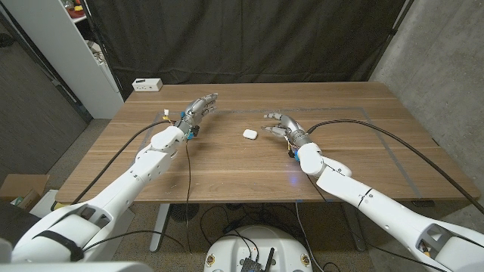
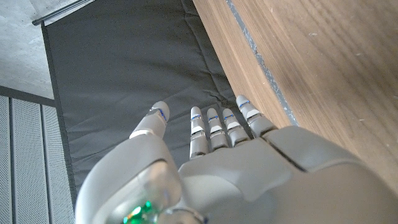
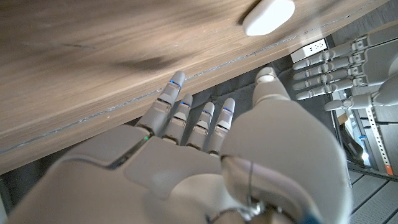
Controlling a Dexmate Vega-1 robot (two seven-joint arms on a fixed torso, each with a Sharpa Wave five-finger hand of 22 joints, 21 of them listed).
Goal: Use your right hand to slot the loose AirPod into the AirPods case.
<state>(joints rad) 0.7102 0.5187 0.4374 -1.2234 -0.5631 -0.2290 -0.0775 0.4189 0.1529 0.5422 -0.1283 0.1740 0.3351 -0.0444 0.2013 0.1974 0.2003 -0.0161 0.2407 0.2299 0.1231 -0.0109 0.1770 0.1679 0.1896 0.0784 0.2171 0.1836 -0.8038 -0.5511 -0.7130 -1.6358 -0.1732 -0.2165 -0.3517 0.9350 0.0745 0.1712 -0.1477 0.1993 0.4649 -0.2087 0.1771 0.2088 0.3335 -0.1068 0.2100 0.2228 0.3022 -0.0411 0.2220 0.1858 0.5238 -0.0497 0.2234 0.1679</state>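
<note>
1. A white power strip (image 1: 147, 84) sits at the table's (image 1: 227, 174) far left corner.
2. The left hand (image 1: 198, 109) hovers with fingers straight, slightly apart, holding nothing.
3. The closed AirPods case (image 1: 250, 134) lies mid-table between the hands; nothing blocks it.
4. The right hand (image 1: 281, 125), just beside it, has its fingers spread and holds nothing.

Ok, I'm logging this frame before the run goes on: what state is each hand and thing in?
Left hand: open, holding nothing.
Right hand: open, holding nothing, beside the case.
Case: on the table, apart from both hands; lid closed.
White box: at the table's far-left edge.
</note>
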